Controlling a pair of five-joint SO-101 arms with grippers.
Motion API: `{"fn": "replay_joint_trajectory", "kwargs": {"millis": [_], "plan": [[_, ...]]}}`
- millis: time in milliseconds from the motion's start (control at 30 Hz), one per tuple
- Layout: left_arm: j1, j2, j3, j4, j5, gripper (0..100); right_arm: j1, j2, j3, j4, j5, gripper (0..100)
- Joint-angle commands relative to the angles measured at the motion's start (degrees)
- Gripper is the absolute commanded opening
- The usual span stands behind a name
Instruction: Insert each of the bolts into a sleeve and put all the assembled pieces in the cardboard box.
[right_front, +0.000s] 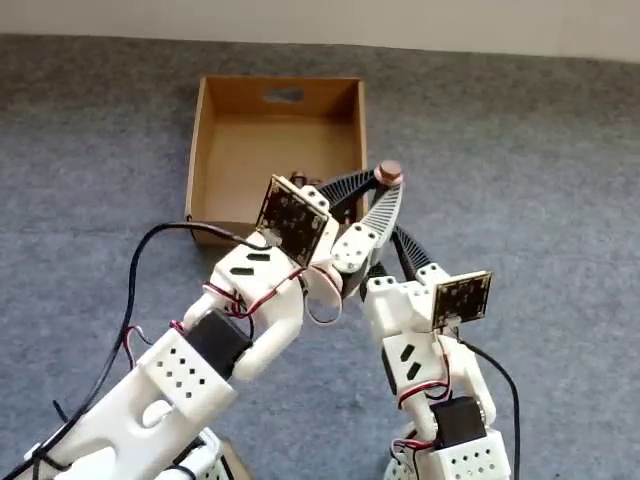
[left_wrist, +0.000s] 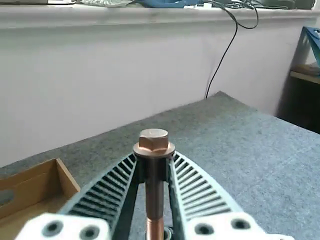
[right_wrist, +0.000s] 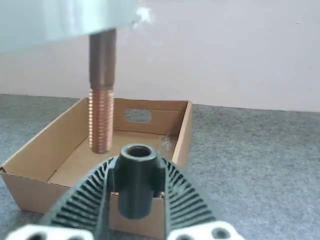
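Left gripper (left_wrist: 154, 162): closed on the bolt (left_wrist: 153, 142) just under its head, bolt upright.
Right gripper (right_wrist: 136, 172): closed around the sleeve (right_wrist: 135, 192), bore facing up.
Bolt tip: close beside the sleeve mouth, not inside.
Cardboard box (right_front: 205, 130): just far-left of both grippers.

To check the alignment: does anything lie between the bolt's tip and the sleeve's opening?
Nothing: the right wrist view shows a bare gap between the bolt and the sleeve.

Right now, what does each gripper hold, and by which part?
Left gripper: the bolt, by its shank under the head. Right gripper: the sleeve, by its sides.
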Motion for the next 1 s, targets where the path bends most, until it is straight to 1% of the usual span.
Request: {"fn": "replay_joint_trajectory", "kwargs": {"millis": [0, 167, 400, 567, 833, 967], "plan": [[-0.2, 2.2, -3.8, -1.5, 0.3, 1, -0.6, -0.8, 6.5, -1.3, -0.2, 0.9], [-0.6, 4.5, -5.0, -1.5, 0.2, 1, -0.6, -0.8, 6.5, -1.2, -0.2, 0.9], [-0.7, -0.3, -4.9, -1.5, 0.2, 1, -0.6, -0.8, 6.5, -1.2, -0.2, 0.8], [-0.7, -1.4, -5.1, -1.6, 0.2, 1, -4.3, -0.8, 6.6, -1.1, -0.2, 0.8], [-0.7, -1.1, -1.8, -5.6, 0.2, 1, -4.5, -0.8, 6.6, -1.1, -0.2, 0.8], [-0.7, -1.1, -0.1, -6.2, 0.2, 1, -4.5, -0.8, 6.6, -1.1, -0.2, 0.8]]}}
